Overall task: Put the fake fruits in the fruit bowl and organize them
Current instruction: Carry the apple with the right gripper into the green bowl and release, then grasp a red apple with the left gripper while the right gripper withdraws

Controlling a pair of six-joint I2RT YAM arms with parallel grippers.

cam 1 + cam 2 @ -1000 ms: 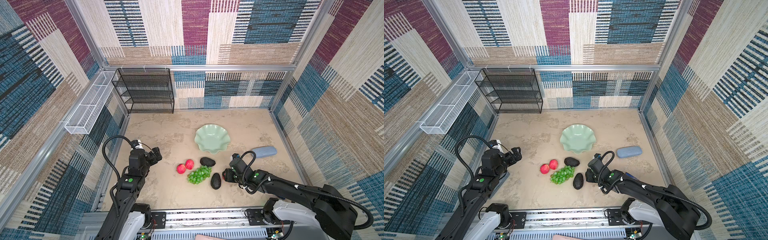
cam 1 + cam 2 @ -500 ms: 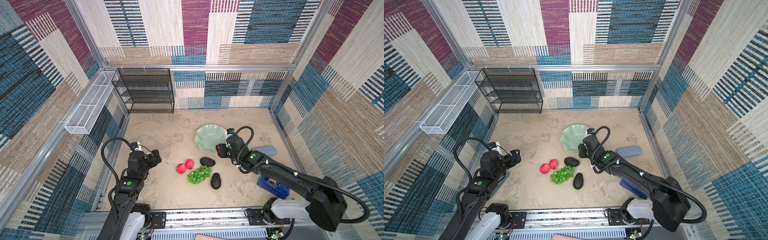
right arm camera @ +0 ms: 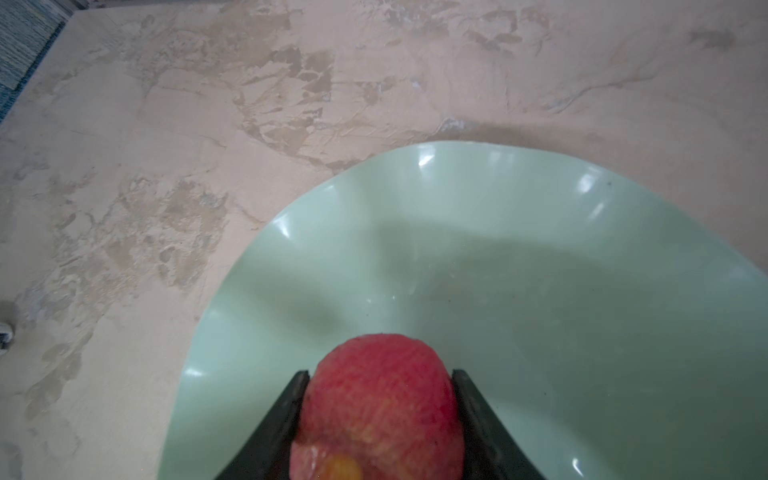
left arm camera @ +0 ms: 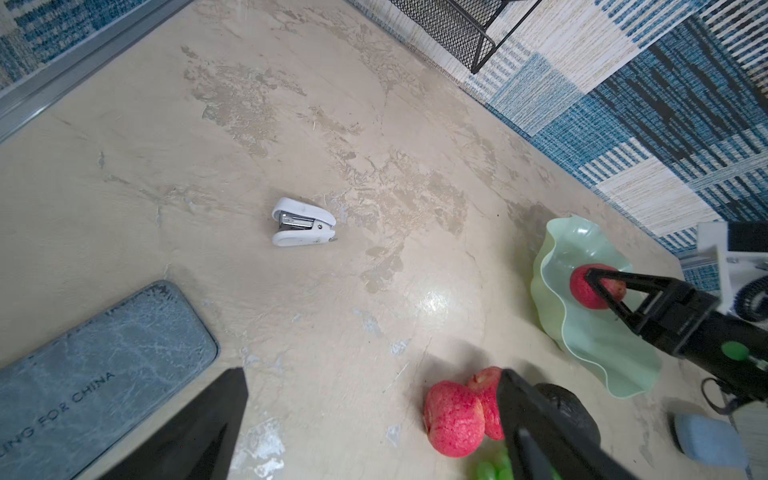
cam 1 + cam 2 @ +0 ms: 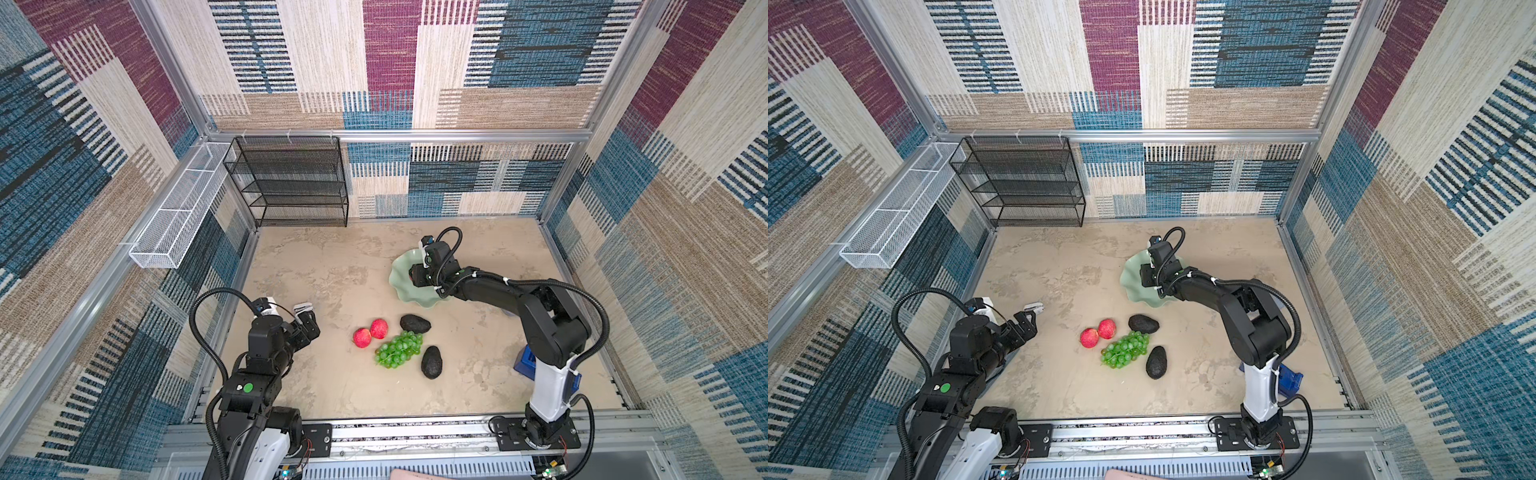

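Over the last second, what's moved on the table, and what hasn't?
The right gripper, shut on a red apple, swung from beside the front avocado back over the fruit bowl. The left gripper stayed open on its side, shifting only slightly. The two table apples, grapes, that avocado and the rear avocado lie where they were.

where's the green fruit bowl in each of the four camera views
Top view: fruit bowl right of centre, behind the avocados.
Top view: fruit bowl in the same spot.
Left wrist: fruit bowl beyond the two loose red apples.
Right wrist: fruit bowl fills much of the picture beneath the held apple.
Shared landmark: the right gripper, shut on the held apple over the bowl.
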